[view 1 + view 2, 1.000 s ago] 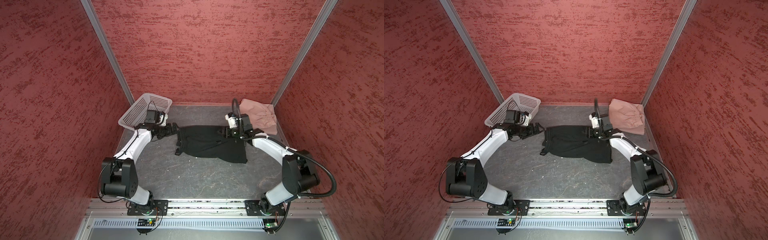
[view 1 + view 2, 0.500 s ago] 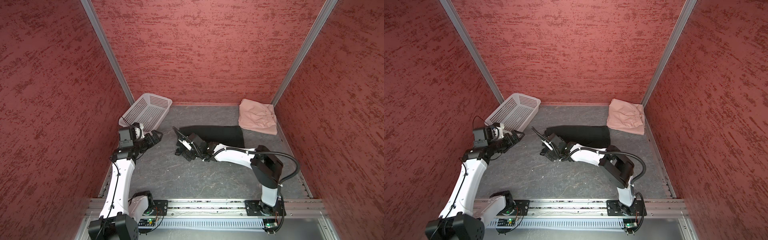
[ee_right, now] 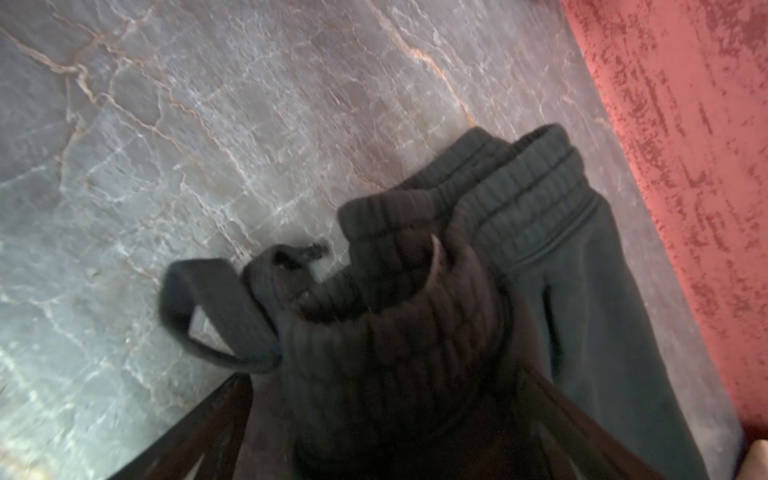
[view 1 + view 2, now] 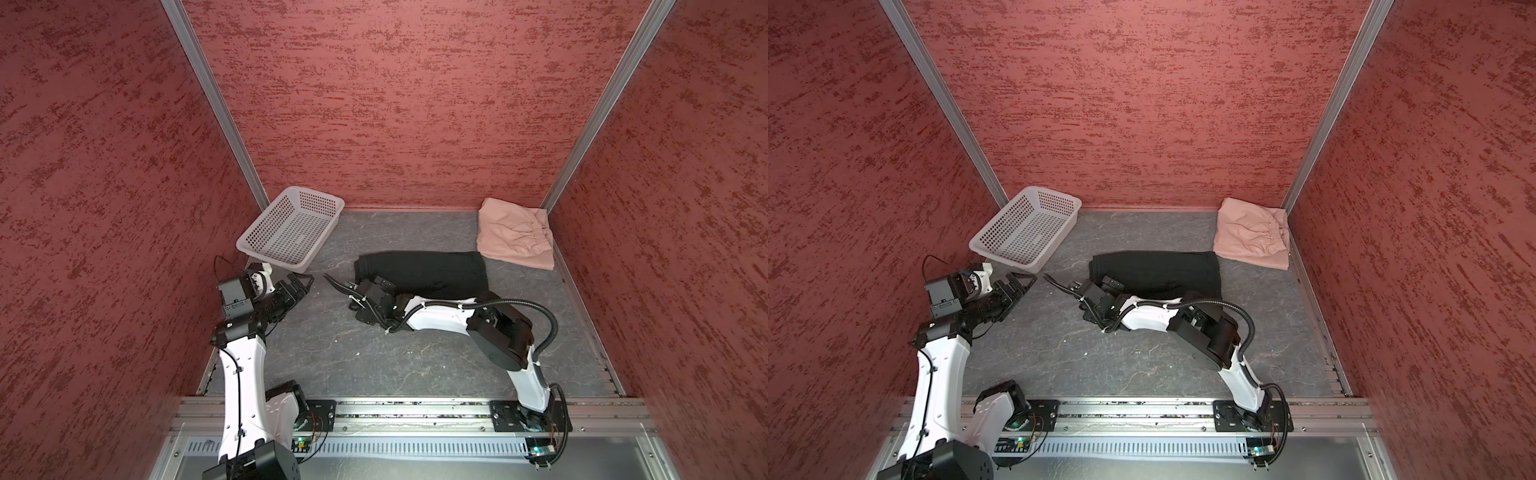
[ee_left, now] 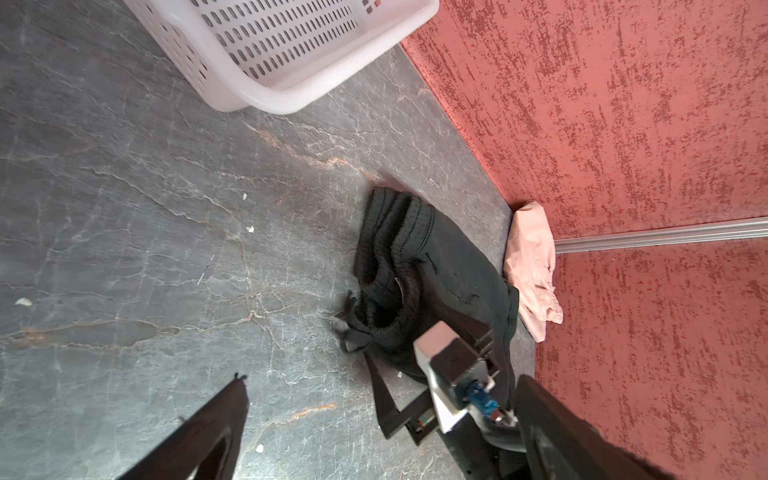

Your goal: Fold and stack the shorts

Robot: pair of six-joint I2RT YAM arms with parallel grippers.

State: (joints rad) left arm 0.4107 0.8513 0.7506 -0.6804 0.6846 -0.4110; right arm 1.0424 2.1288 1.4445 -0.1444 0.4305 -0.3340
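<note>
The black shorts [image 4: 424, 270] lie toward the back of the table [image 4: 332, 353] as a narrow doubled band. A second ago they were spread wide, with one leg trailing toward my bases. The lengthwise fold is therefore down. The waistband [image 3: 519, 187] is at the end facing the basket [image 4: 266, 258], and in my right wrist view it looks bunched rather than flat. The drawstring [image 3: 208, 307] loops out onto the bare table beside it.

My right gripper [image 3: 386, 374] has swung across to that waistband end and let go. Its fingers are spread wide on either side of the ribbed cloth and pinch nothing that I can see. My left gripper [image 4: 305, 284] has pulled back from the shorts to just in front of the basket's near corner. Its fingers are spread too, and it holds nothing.

The pink shorts [image 4: 515, 239] sit folded in the back right corner, just beside the far end of the black pair.

With both grips off, I judge the black pair half done. It probably needs the waistband smoothed and then a crosswise fold before it goes on top of the pink pair. The loose drawstring could snag or drag the fold apart if I catch it.
</note>
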